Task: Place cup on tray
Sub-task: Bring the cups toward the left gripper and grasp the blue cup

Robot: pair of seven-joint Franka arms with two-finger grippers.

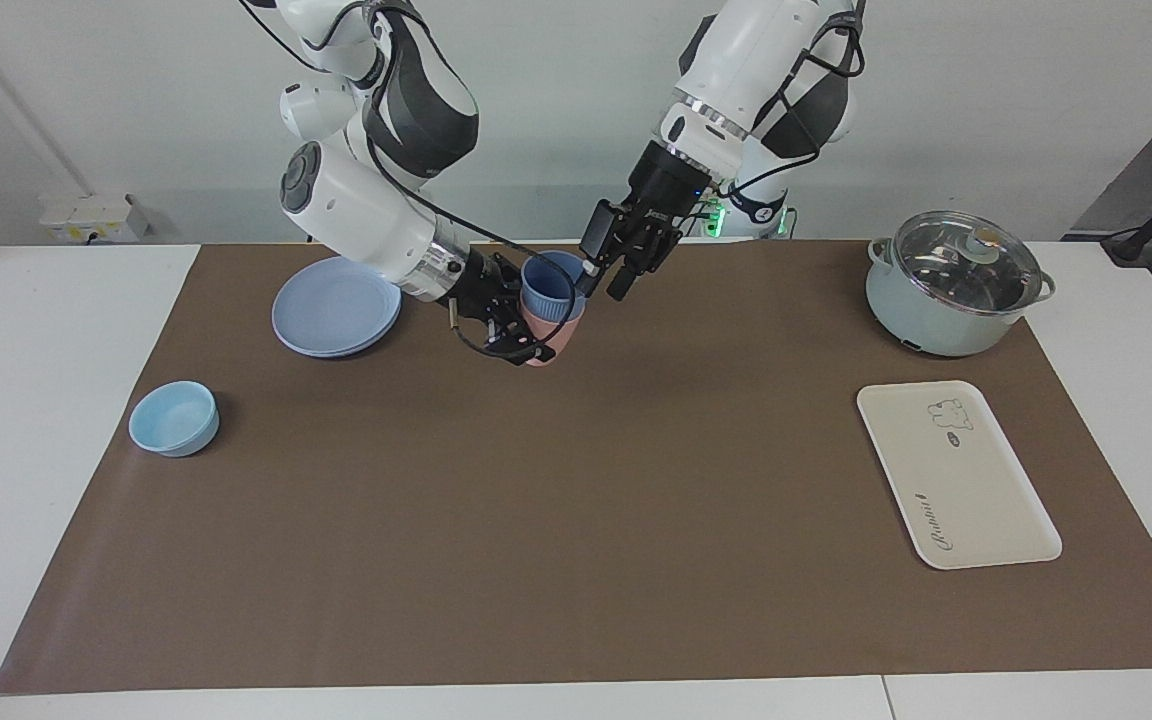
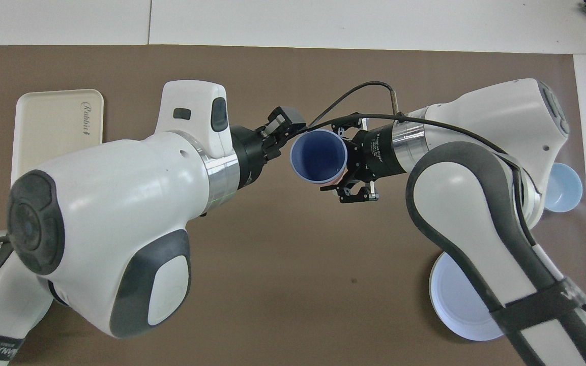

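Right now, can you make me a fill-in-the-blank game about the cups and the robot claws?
1. The blue cup sits nested inside a ____ cup.
2. The right claw is shut on the ____ cup, holding the stack in the air.
3. The left claw is at the ____ cup's rim.
4. The cream tray has no ____ on it yet.

Missing words: pink; pink; blue; cup
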